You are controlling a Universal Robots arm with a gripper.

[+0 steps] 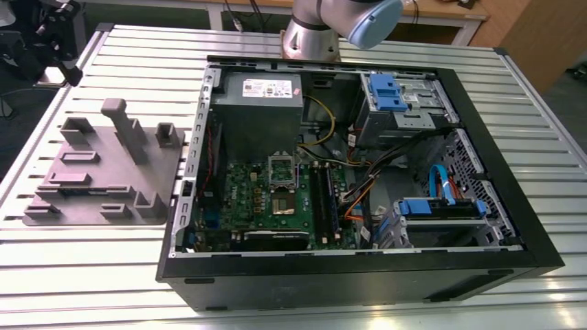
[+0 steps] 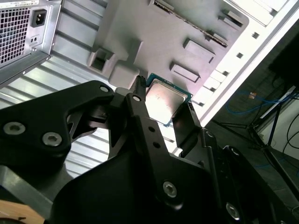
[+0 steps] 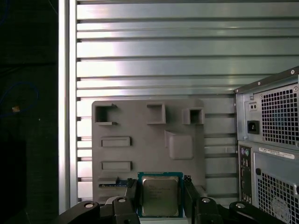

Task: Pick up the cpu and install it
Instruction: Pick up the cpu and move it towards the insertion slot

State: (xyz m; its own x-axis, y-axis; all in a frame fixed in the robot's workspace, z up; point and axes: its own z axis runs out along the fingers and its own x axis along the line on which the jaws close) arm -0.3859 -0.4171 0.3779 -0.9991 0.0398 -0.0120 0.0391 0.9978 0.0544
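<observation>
Cpu point(image 3: 160, 196), metal top up, clamped in end effector point(image 3: 160, 183).

Exterior view: high up, off the arm point(image 1: 317, 31), angled down into the open computer case point(image 1: 367, 265) on the slatted table point(image 1: 137, 55). Mid-distance, with the grey plate point(image 1: 106, 196) at the exterior view's left. First wrist view: straight down past the gripper point(image 3: 160, 181) onto the plate, well above it. Second wrist view: oblique, close behind the gripper. Both wrist views share the plate, the case rear and the cpu point(image 3: 160, 198) held between the fingers.
</observation>
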